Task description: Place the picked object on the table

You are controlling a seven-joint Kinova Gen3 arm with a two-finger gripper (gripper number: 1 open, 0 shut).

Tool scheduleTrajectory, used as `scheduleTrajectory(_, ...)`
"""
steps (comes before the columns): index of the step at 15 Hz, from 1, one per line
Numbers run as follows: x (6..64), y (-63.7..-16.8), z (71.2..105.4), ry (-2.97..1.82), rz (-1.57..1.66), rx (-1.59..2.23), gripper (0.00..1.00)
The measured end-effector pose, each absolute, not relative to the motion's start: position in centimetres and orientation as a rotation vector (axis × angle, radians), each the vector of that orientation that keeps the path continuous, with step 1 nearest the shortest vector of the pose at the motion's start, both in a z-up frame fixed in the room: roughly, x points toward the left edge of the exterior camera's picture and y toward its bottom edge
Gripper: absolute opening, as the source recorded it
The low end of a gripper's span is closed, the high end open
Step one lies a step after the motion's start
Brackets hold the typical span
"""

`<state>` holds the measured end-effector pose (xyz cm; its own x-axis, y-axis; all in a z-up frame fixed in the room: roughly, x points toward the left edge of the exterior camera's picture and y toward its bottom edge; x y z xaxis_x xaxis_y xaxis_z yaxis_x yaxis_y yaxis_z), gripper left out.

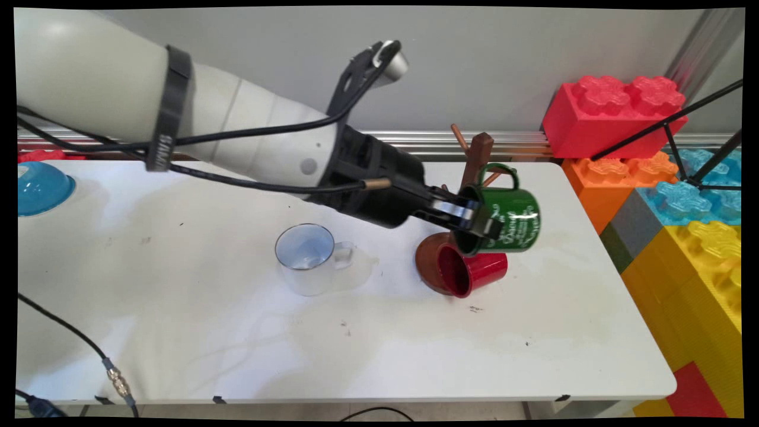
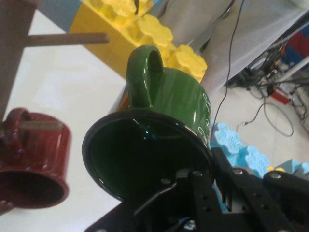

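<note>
1. Main view: the hand (image 1: 474, 222) sits right of the frame's centre, clamped on the rim of a green mug (image 1: 507, 218); one finger lies inside the mouth and the other against the outer wall.
2. The green mug is held off the white counter (image 1: 237, 332), tipped on its side with its mouth facing left and down and its handle pointing up.
3. Just behind it stands a brown mug tree (image 1: 477, 155), its pegs sticking out to the upper left and right of the post; the mug's handle is close to one peg, though I cannot tell if they touch.
4. A red mug (image 1: 471, 274) hangs low on the tree, right below the green one, mouth turned toward the lower left, in front of the tree's round brown base (image 1: 428, 261).
5. Left of centre a white mug (image 1: 309, 256) stands upright on the counter, handle to the right, well apart from the hand.
6. A blue bowl (image 1: 38, 187) sits at the left edge; big toy blocks (image 1: 670, 196) in red, orange, blue and yellow stack up along the right.
7. Hand view: the green mug (image 2: 164, 125) fills the centre, dark mouth toward the camera, handle at the top.
8. The red mug (image 2: 34, 159) hangs at the lower left on a peg, and another wooden peg (image 2: 67, 38) crosses the upper left.
</note>
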<state>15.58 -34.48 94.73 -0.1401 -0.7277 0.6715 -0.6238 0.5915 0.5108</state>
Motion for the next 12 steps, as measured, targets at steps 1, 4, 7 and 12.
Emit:
scheduleTrajectory(1,16.2,-34.5,94.9,-1.862,-0.130,1.095,0.00)
scheduleTrajectory(4,17.9,-34.3,95.6,-1.926,-0.127,1.098,0.00)
scheduleTrajectory(7,19.3,-34.2,96.4,-1.990,-0.127,1.105,0.00)
scheduleTrajectory(12,21.2,-34.2,97.6,-2.100,-0.113,1.086,0.00)
